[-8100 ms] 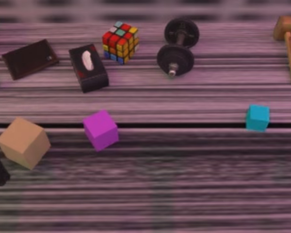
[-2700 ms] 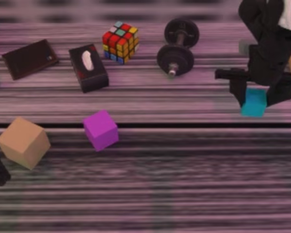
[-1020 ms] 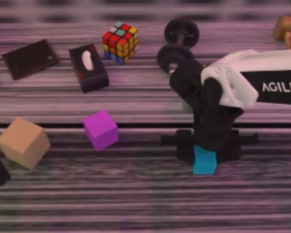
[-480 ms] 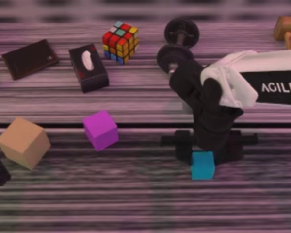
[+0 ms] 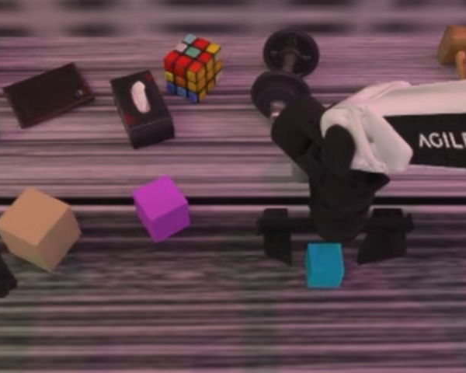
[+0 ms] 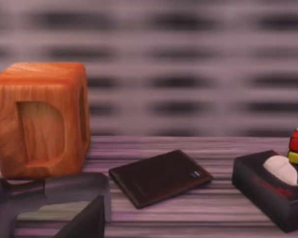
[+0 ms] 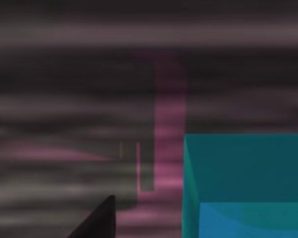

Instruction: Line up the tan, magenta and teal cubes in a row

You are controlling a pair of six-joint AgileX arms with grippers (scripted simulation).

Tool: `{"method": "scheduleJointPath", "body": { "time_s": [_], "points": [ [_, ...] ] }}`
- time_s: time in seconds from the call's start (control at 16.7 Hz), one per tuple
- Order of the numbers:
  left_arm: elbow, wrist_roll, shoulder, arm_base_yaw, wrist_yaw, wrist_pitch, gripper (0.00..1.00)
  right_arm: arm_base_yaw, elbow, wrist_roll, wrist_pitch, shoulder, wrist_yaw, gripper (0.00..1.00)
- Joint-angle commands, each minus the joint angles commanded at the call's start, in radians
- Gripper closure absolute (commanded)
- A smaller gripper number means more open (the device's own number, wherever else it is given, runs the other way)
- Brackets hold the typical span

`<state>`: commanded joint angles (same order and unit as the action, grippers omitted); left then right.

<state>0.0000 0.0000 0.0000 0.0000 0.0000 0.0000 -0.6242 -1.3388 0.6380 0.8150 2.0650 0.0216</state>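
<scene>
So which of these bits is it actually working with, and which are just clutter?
Part of the job:
- tan cube
- magenta cube
- teal cube, on the table between the open fingers of the right pincer

Just lying about:
- puzzle cube
- tissue box
- dark wallet
- dumbbell
- wooden mallet
- wooden block

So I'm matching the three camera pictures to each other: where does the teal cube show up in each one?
Top view: the teal cube lies on the table right of centre, between the open right pincer fingers.
Left wrist view: not in it.
Right wrist view: the teal cube fills the near corner.
Shared landmark: the tissue box links the top and left wrist views.
</scene>
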Motion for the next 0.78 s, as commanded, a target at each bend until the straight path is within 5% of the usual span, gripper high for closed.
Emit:
{"method": "scheduleJointPath", "body": {
  "time_s": [0.36, 0.78],
  "points": [
    [0.000, 0.000, 0.000, 0.000, 0.000, 0.000, 0.00, -0.002, -0.013, -0.001, 0.017, -0.007, 0.000, 0.00],
    [0.000, 0.000, 0.000, 0.000, 0.000, 0.000, 0.00, -0.010, -0.137, 0.001, 0.236, -0.095, -0.001, 0.00]
  ]
}}
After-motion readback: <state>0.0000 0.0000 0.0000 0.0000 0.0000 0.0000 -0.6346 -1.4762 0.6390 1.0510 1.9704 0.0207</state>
